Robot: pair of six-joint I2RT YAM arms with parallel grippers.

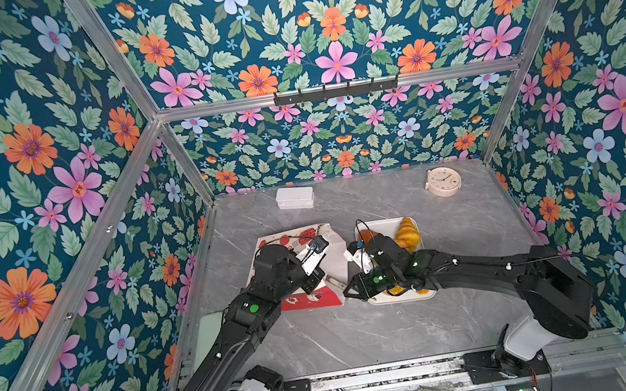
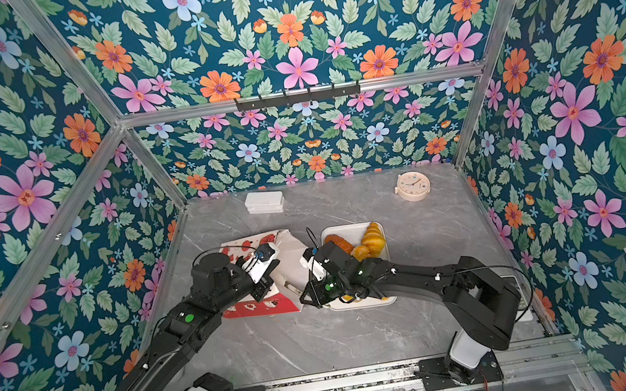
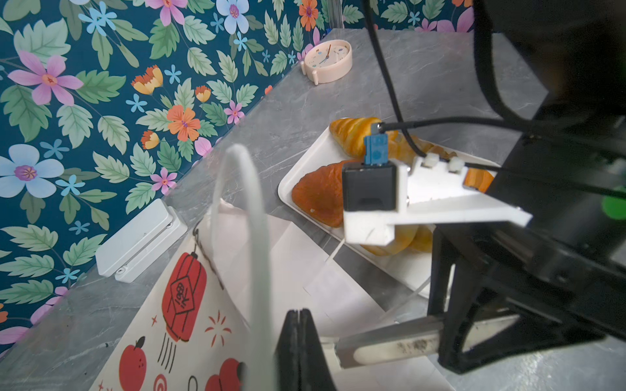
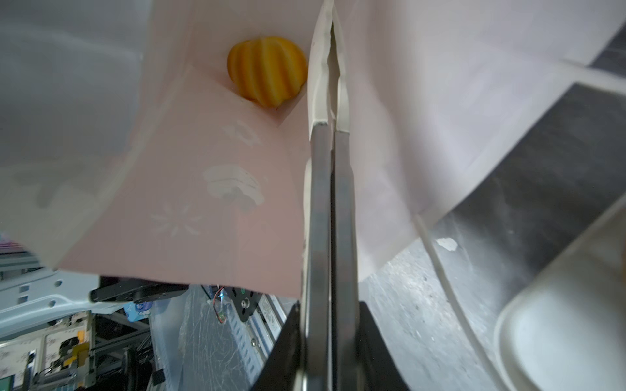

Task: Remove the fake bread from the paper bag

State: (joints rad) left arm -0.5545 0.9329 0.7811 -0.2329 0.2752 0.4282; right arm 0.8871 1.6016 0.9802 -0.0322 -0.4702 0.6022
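The paper bag (image 1: 310, 301) (image 2: 261, 308) lies on its side on the table, its mouth toward the white tray (image 1: 402, 297). My left gripper (image 3: 298, 314) is shut on the bag's upper rim, next to a white cord handle (image 3: 240, 210). My right gripper (image 4: 331, 40) is shut on a pair of metal tongs. The tongs reach into the bag's mouth. One piece of fake bread, a yellow fluted cake (image 4: 267, 71), sits in the bag's far corner, just beside the tips of the tongs. On the tray lie yellow croissants (image 1: 408, 232) (image 3: 352, 132) and a brown loaf (image 3: 321, 196).
A white box (image 1: 295, 198) and a pale pink clock (image 1: 443, 181) stand near the back wall. Flowered walls close in the table on three sides. An aluminium rail (image 1: 372, 377) runs along the front edge.
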